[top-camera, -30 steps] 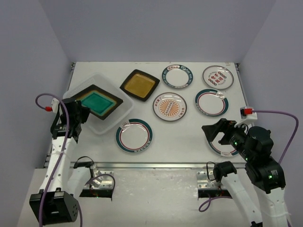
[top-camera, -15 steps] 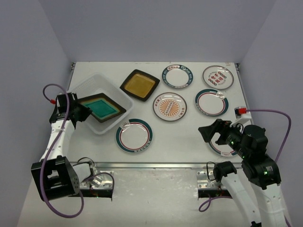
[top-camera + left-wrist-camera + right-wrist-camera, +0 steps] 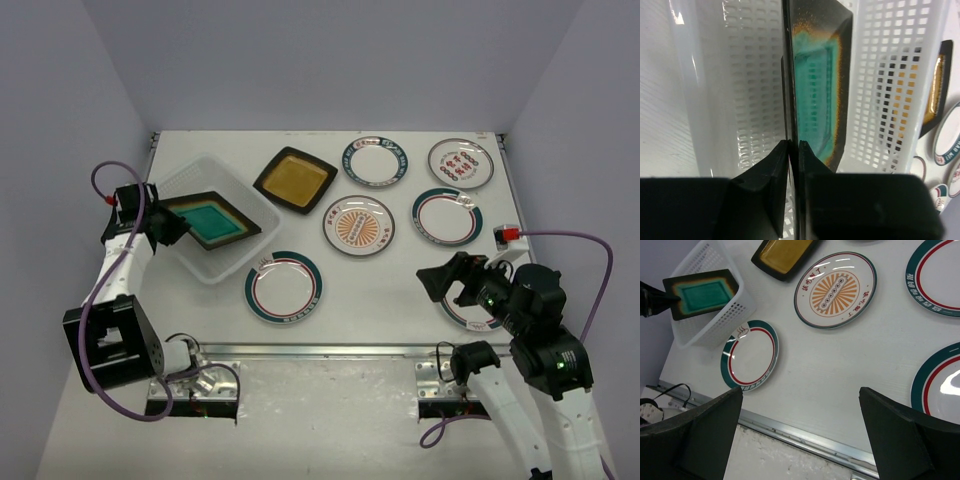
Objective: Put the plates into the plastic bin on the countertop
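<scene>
Left gripper is pinching the teal plate by the middle of one side over the bin; best lowering it flat before releasing. Right gripper is hanging wide.

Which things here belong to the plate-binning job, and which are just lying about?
Job:
- teal square plate, pinched by the left claw at the plastic bin
- amber square plate
- sunburst plate
- five more round plates on the countertop
- right claw, open

Just there:
- purple cables
- loose wiring by the arm bases
</scene>
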Controlling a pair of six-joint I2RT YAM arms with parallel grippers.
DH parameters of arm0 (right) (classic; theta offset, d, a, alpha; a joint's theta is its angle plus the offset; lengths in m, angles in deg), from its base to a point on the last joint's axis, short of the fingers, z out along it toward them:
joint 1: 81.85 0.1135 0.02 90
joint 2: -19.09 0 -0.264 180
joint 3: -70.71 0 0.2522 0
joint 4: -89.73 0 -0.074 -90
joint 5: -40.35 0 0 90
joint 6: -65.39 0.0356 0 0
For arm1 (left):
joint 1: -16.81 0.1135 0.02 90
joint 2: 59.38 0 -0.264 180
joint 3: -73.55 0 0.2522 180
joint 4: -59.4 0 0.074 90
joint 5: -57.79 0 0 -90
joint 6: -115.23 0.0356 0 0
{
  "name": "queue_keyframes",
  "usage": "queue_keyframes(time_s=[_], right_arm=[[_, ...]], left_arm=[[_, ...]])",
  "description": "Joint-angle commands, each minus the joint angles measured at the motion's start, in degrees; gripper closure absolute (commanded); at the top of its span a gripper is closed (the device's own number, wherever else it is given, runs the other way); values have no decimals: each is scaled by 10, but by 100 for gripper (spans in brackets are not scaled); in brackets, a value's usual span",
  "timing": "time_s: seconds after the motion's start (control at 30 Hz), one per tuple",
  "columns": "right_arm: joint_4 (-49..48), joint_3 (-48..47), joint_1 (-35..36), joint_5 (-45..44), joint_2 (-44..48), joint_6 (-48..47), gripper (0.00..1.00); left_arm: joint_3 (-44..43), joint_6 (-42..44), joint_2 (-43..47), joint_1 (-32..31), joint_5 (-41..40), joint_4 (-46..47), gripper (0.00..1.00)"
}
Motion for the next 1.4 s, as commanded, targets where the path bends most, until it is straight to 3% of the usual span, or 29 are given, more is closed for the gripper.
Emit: queue_keyframes(time_s=[0.0, 0.13, 0.17, 0.23, 0.33, 0.47, 0.63, 0.87, 0.93, 1.13, 1.2, 1.37], right_arm=[[-22, 0, 2, 8, 1, 3, 1], [-24, 4, 2, 11, -1, 4, 1], [-26, 5, 2, 14, -2, 4, 1], [-29, 8, 2, 20, -5, 5, 1], [-38, 16, 2, 35, -15, 7, 1], [-64, 32, 2, 62, -30, 12, 1], [-111, 65, 2, 106, -90, 30, 1], [-309, 76, 4, 143, -309, 121, 1], [-374, 38, 12, 125, -398, 147, 1], [-419, -123, 54, 49, -661, 213, 2], [-425, -201, 59, 32, -763, 238, 6], [-391, -354, 74, -19, -878, 235, 11]], left_arm=[[-32, 1, 0, 10, 24, 97, 85], [-36, 9, -28, 11, 29, 100, 79], [-38, 11, -37, 12, 32, 97, 71], [-38, 13, -39, 12, 23, 89, 47], [-38, 14, -37, 11, 11, 82, 30], [-48, 17, -38, 11, 0, 61, 0], [-68, 25, 1, 11, 4, 29, 0], [-54, 73, 180, -26, 65, 46, 0], [-3, 102, 265, -50, 90, 46, 0], [96, 135, 431, -55, 121, 56, 0], [122, 135, 469, -56, 101, 60, 0], [134, 124, 505, -64, 87, 66, 0]])
